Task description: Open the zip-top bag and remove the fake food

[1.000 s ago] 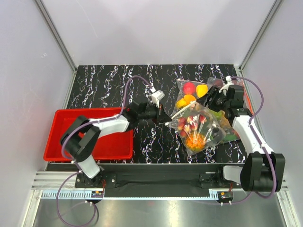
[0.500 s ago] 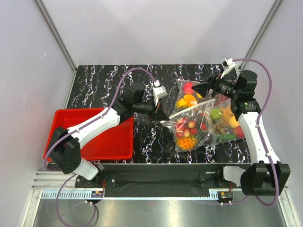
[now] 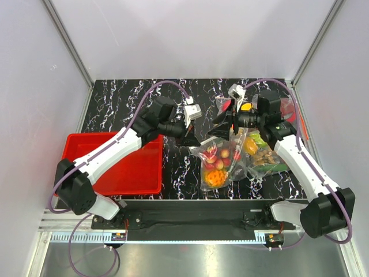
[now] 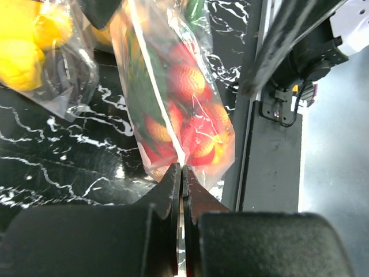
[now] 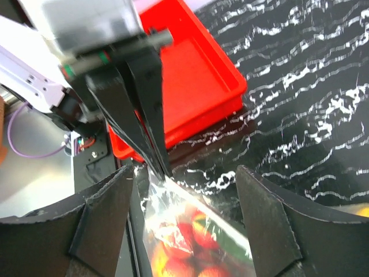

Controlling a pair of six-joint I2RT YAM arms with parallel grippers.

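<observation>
Left gripper (image 4: 181,173) pinches the zip-top bag (image 3: 220,158); right gripper (image 5: 185,173) spread at the same edge.
Left jaws are pressed together on the clear film at the bag's upper left corner, and the bag hangs down from there toward the near edge of the black marbled table (image 3: 127,104). The fake food (image 4: 193,112), red-yellow cherries and an orange bumpy fruit (image 3: 214,176), is inside the bag. Right jaws stand wide, a little to the right of the left fingertips; contact with the film cannot be told. Red tray (image 3: 115,173) at left. Other filled clear bags (image 3: 262,154) lie just right. No legible print.
</observation>
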